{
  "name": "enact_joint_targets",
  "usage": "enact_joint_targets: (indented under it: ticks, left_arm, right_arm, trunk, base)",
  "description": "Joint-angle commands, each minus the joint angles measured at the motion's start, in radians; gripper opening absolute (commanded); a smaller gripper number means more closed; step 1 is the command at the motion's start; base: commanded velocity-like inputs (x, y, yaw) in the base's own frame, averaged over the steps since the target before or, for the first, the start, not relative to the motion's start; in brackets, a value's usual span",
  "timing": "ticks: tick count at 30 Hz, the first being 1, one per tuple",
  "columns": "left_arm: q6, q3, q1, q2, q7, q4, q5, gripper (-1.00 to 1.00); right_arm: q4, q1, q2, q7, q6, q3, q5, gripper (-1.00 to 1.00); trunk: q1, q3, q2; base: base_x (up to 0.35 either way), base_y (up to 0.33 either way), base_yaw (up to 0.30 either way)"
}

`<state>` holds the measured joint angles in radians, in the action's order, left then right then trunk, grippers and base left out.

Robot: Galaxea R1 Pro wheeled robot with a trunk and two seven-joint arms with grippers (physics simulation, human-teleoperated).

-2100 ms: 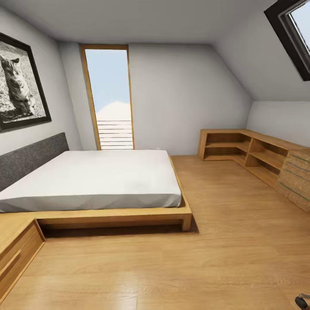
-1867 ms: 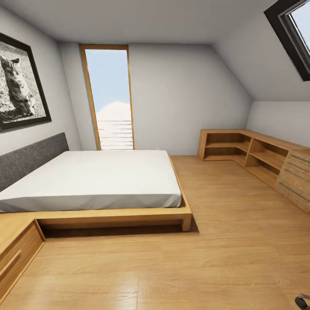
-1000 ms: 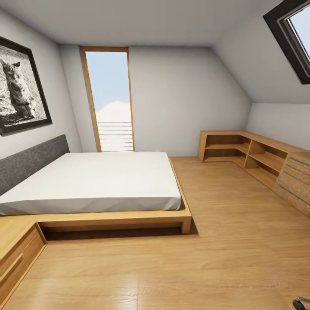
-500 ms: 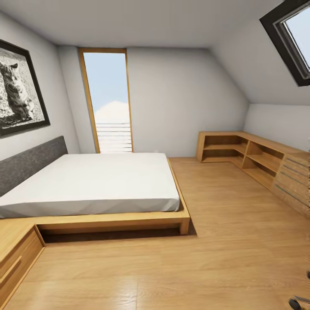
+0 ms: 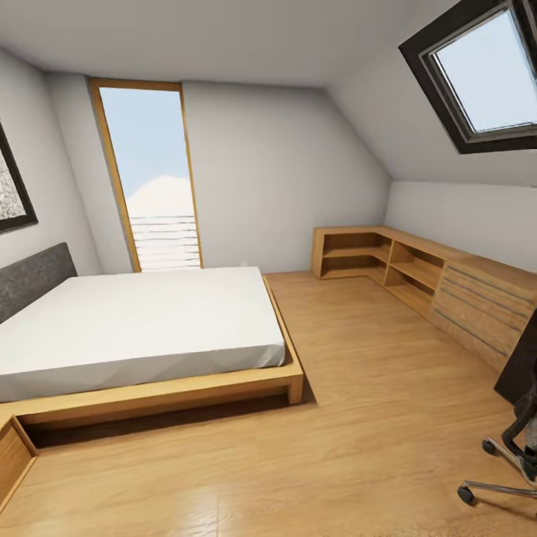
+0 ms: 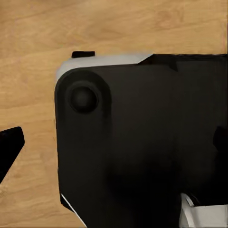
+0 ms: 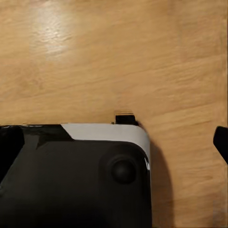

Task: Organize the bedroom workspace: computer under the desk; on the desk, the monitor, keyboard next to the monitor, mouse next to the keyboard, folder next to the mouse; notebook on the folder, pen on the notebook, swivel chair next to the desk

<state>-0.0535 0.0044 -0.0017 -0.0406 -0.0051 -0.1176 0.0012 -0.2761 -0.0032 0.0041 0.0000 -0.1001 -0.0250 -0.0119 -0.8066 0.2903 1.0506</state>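
Observation:
Part of the swivel chair [image 5: 498, 477] shows at the head view's lower right edge: chrome star legs with black castors on the wood floor. A dark upright panel [image 5: 520, 365] stands just above it at the right edge; I cannot tell what it is. The computer, monitor, keyboard, mouse, folder, notebook and pen are out of view. In the left wrist view one dark fingertip [image 6: 9, 148] hangs over the floor beside the robot's black base [image 6: 142, 142]. In the right wrist view one dark fingertip [image 7: 221, 141] sits at the picture's edge above the floor.
A low wooden bed [image 5: 134, 328] with a white mattress fills the left. A tall window [image 5: 153, 179] is on the far wall. Light-wood shelves [image 5: 373, 261] and a chest with bar handles [image 5: 485, 313] line the right wall. Bare wood floor [image 5: 358, 418] lies between them.
The whole head view has swung to the right, so the camera has turned. The cat picture has slid almost off the left edge and more of the chair base shows at the right.

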Motion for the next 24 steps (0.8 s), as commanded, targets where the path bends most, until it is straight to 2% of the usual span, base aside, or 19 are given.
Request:
enact_joint_targets:
  ticks: [1,4,6,11,13,17,24]
  left_arm:
    - [-0.016,0.001,0.000,0.002,0.000,-0.041,0.000,1.00]
    - [-0.033,0.001,0.000,0.003,0.002,-0.138,0.001,1.00]
    - [-0.037,0.003,0.000,0.002,0.005,-0.242,0.004,1.00]
    - [-0.037,0.003,-0.001,0.003,0.004,-0.342,0.034,1.00]
    - [-0.038,0.003,-0.001,0.004,0.003,-0.343,0.041,1.00]
    - [-0.097,0.008,-0.001,0.032,-0.002,-0.296,0.062,1.00]
    - [-0.291,0.012,-0.001,0.045,-0.005,-0.234,0.085,1.00]
  right_arm:
    - [-0.043,0.000,-0.001,0.000,-0.013,-0.007,-0.002,1.00]
    - [-0.107,-0.009,-0.004,0.002,-0.070,-0.012,0.002,1.00]
    - [-0.126,-0.035,-0.002,0.002,-0.150,-0.014,0.001,1.00]
    - [-0.132,-0.100,0.018,0.002,-0.251,-0.015,-0.001,1.00]
    - [-0.128,-0.118,0.024,0.002,-0.262,-0.015,-0.001,1.00]
    - [-0.061,-0.142,0.019,0.001,-0.293,-0.020,-0.008,1.00]
    - [0.001,-0.153,0.013,0.000,-0.385,-0.028,-0.030,1.00]
  trunk:
    - [0.004,-0.002,-0.007]
    - [0.015,-0.011,-0.028]
    - [0.023,-0.018,-0.042]
    - [0.042,-0.033,-0.077]
    - [0.050,-0.040,-0.091]
    - [0.065,-0.054,-0.119]
    - [0.092,-0.084,-0.168]
  base:
    - [0.000,0.000,-0.298]
    - [0.000,0.000,-0.299]
    - [0.000,0.000,-0.299]
    - [0.000,0.000,-0.299]
    - [0.000,0.000,-0.299]
    - [0.000,0.000,-0.265]
    - [0.000,0.000,-0.190]
